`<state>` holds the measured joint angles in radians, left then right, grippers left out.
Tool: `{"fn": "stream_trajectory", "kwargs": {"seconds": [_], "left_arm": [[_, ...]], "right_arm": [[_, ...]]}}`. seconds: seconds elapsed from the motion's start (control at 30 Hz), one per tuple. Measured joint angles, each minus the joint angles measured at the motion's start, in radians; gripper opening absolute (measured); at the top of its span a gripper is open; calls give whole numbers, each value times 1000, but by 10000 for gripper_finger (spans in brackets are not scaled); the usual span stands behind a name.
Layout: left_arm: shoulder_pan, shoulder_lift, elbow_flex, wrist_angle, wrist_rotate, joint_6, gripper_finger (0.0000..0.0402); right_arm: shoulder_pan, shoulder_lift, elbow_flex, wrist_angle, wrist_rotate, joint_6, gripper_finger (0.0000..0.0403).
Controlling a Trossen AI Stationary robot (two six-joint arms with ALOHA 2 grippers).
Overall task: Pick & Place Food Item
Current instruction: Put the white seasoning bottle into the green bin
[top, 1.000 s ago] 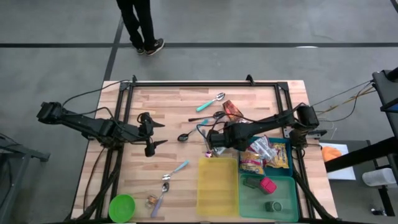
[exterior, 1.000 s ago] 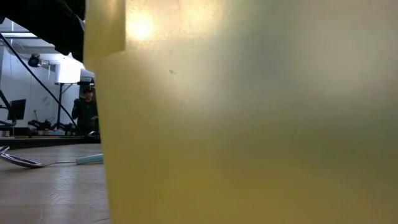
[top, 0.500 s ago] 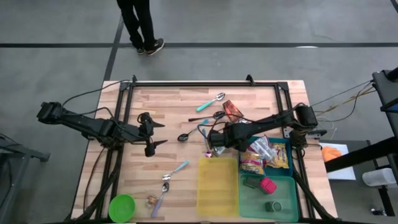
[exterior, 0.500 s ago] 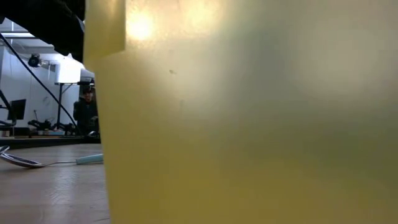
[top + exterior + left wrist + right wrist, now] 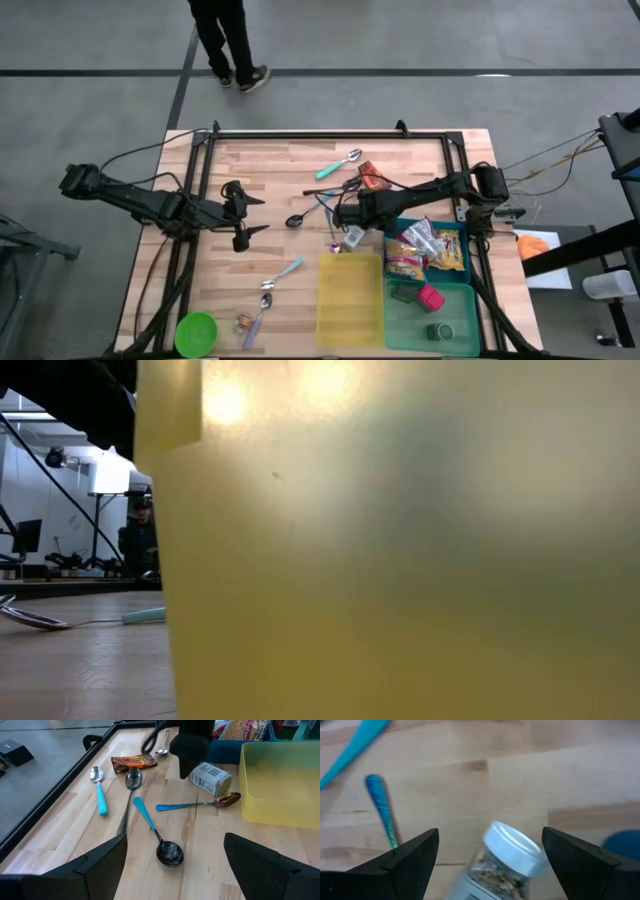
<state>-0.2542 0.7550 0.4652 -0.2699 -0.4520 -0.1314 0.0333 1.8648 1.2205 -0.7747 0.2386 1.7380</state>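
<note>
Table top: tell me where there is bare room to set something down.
Bare wood lies along the back edge of the table left of the teal-handled spoon, and in front between the green bowl and the left hand. It is crowded around the right hand, the jar, the spoons and the yellow bin.

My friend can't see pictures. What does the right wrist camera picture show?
A small jar with a white lid lies on its side on the wooden table, between the right gripper's two open dark fingers. A blue spoon handle lies nearby.
</note>
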Motion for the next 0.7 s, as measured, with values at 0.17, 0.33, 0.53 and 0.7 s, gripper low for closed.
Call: {"fn": "stream_trajectory", "kwargs": {"seconds": [0.17, 0.33, 0.53, 0.7], "left_arm": [[0, 0, 0, 0, 0, 0, 335], [0, 0, 0, 0, 0, 0, 335], [0, 0, 0, -13, 0, 0, 335], [0, 0, 0, -24, 0, 0, 335]], "right_arm": [[-9, -1, 0, 11, -37, -43, 351], [0, -18, 0, -45, -62, 56, 351], [16, -31, 0, -56, -64, 175, 351], [57, -28, 0, -50, -61, 406, 351]]}}
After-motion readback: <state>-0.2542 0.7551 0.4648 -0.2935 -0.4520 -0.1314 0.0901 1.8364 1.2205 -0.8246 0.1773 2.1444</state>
